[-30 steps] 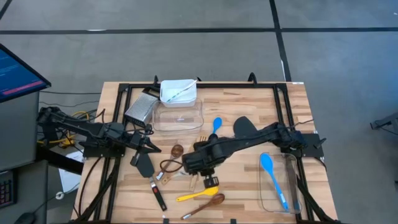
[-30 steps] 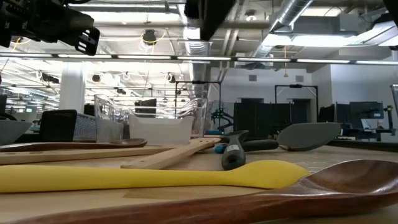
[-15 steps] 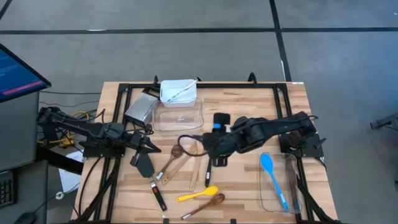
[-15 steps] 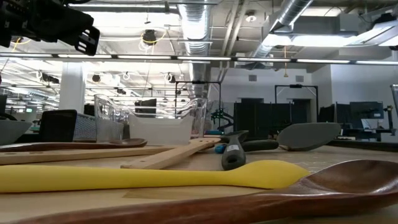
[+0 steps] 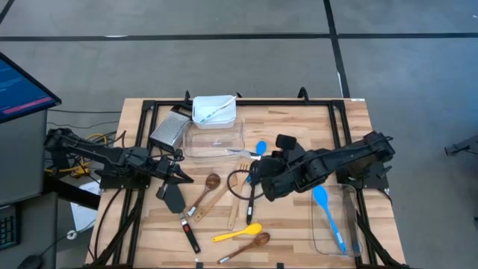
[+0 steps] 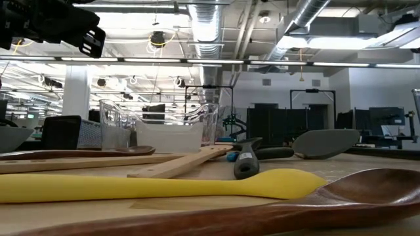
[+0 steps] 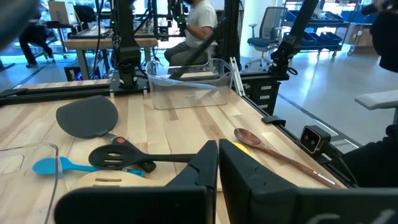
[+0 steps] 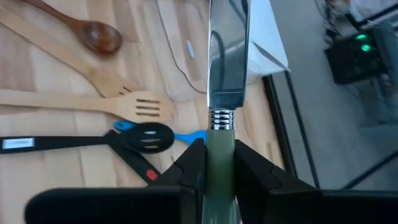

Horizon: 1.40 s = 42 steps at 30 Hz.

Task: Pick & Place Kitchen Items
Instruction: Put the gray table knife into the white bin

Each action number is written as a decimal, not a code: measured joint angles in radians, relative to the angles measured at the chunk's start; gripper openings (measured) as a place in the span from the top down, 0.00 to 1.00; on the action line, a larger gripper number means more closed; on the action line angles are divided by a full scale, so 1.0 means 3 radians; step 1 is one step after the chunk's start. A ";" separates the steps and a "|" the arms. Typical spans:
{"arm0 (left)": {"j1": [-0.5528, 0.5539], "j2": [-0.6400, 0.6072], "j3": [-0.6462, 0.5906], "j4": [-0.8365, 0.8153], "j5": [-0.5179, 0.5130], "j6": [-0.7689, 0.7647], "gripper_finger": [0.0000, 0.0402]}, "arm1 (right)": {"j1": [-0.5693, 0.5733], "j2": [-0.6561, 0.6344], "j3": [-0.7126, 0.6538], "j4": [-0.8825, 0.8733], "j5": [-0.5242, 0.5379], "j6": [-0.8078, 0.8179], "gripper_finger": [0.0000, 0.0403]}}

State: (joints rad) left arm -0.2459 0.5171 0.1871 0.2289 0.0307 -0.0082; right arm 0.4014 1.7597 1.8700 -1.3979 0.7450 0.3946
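**Knife lifted clear and swinging toward the tub**

Fingers (image 8: 219, 163) of the right arm pinch the green handle of a small knife (image 8: 227, 68), blade pointing ahead. A second ago this arm hung low over the utensil pile at six o'clock of bench (image 5: 299, 127) centre; it has since risen and moved toward twelve o'clock, so the knife is now off the wood, in the air near the middle. That suggests the pick is done and the carry is under way, likely toward a clear tub (image 5: 214, 140) at twelve o'clock. Left fingers (image 7: 218, 163) stay pressed together, empty, waiting at nine o'clock.
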 joint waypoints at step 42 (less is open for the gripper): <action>0.0208 0.1086 0.0003 0.1786 -0.1405 0.0446 0.99 | -0.1335 -0.1452 -0.4342 0.6156 -0.0478 -0.1965 0.87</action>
State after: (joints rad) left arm -0.1835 0.8428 0.1879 0.7648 -0.3908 0.1255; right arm 0.0010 1.3242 0.5674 0.4488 0.6017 -0.1949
